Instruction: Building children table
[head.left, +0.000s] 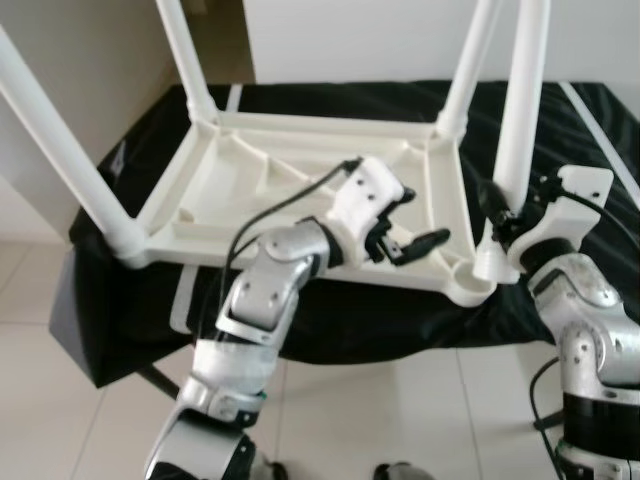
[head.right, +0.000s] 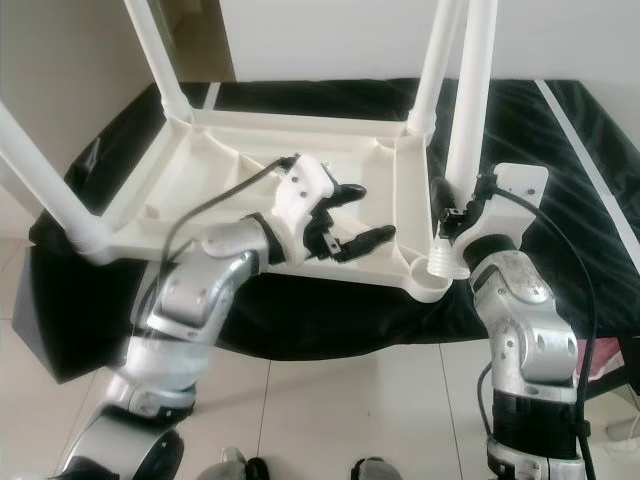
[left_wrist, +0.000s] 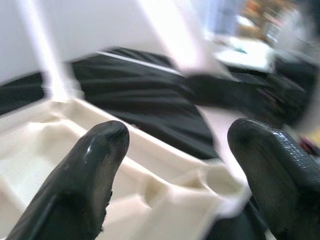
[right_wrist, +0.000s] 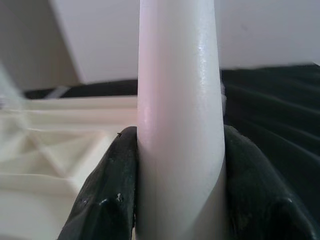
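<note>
The white plastic kids' tabletop (head.left: 300, 190) lies upside down on a black cloth (head.left: 330, 320) over some support, ribbed underside up, w/ three white legs already standing in their corner sockets: front-left leg (head.left: 60, 140), back-left leg (head.left: 185, 55), back-right leg (head.left: 470, 65). The fourth leg (head.left: 522, 110) is the one in hand: the right gripper (head.right: 452, 205) has its black fingers clamped on it low down, just above the flared foot end, which is held just right of the front-right corner socket (head.left: 470, 285); it's not seated yet. The left gripper (head.left: 400, 235) hovers over the tray underside near that same corner, jaws apart, holding nothing; its wrist view looks between the two fingers (left_wrist: 95, 165) at the socket. To do this step well, I'd judge: keep the leg plumb & centred on the socket before pushing, since a tilted leg would likely jam or lever the light tabletop across the slick cloth; press straight down along the leg axis; the left gripper could brace the rim beside the socket so the top doesn't slide or tip. No brand, label or readable writing anywhere on the table, cloth or arms.
</note>
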